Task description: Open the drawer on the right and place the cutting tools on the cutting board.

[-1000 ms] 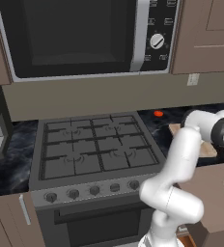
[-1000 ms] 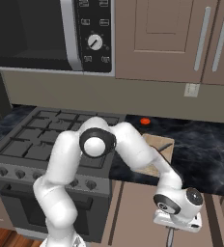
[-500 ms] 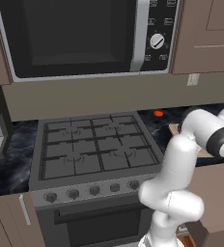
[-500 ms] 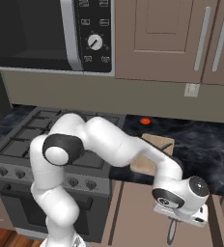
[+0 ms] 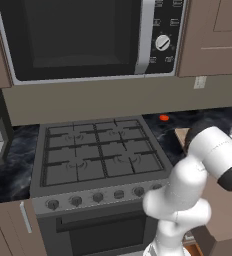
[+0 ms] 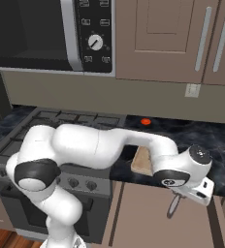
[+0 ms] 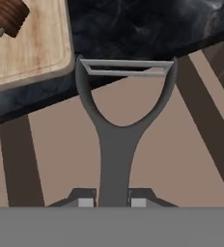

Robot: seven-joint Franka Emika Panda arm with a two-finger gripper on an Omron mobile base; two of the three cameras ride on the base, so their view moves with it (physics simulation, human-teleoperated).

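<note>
Cutting tools first: we see a thin grey metal tool (image 7: 118, 144), a Y-shaped peeler with a flat stem, a forked head and a slim blade bar across its top, pinched at the stem by the gripper (image 7: 113, 200), whose two small dark fingertips (image 7: 84, 198) press against it from either side. In the right base view the same tool (image 6: 172, 206) hangs from the gripper (image 6: 178, 193) over the open drawer (image 6: 148, 213), a wide, shallow, plain matt-brown box drawn out below the counter's front edge. We cannot tell from these views what else lies in it.

We find the cutting board (image 7: 32, 48) in the hand view, flat, light tan, wood-grained, with a rounded corner, lying on the dark marbled counter (image 7: 147, 29) near its front edge. On the board rests a dark reddish ribbed handle (image 7: 8, 17), its blade cut off by the picture's edge. In the right base view a corner of the board (image 6: 142, 162) shows just behind the white arm, to the right of the grey gas stove (image 6: 61, 126) with its black grates.

A small red round object (image 6: 145, 122) sits at the counter's back edge. Above hang the black microwave (image 5: 83, 37) and brown cabinets (image 6: 168, 38) with pale bar handles.
</note>
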